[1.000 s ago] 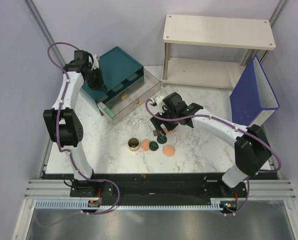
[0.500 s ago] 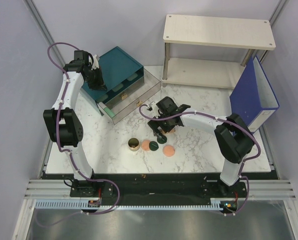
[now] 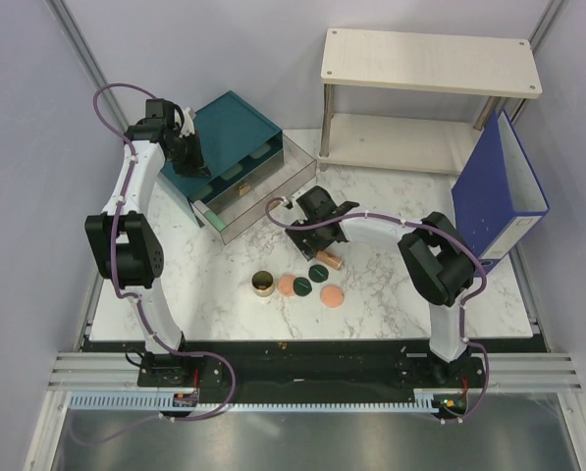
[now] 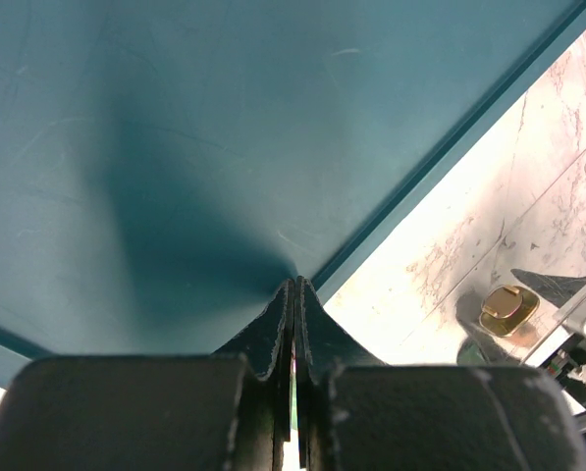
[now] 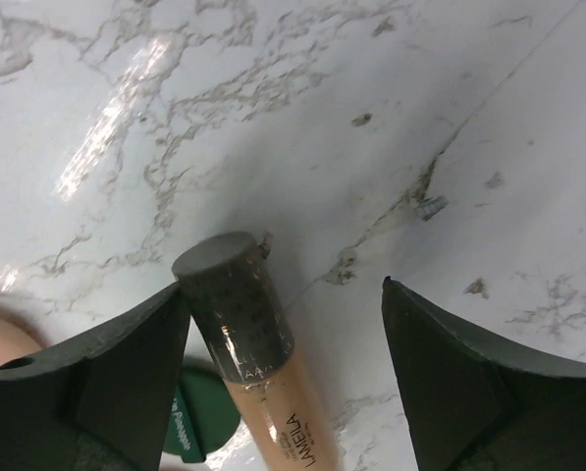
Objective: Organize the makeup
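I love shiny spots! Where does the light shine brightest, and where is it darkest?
Right wrist view: a white glare streak lies on the marble table, upper left. Left wrist view: a dark shadow spreads over the teal box just ahead of the left gripper. Top view: even light, no strong glare.

Right wrist view. A clear tube of peach-coloured liquid with a dark cylindrical cap [image 5: 263,373] is carrying dark capital lettering lengthwise along its body. The word is reading approximately "LAMEILA", and its last letters are nearing the lower frame edge. Just beside the tube, a dark green round compact [image 5: 202,417] is showing a fragment of white print, too small and cut off to read.
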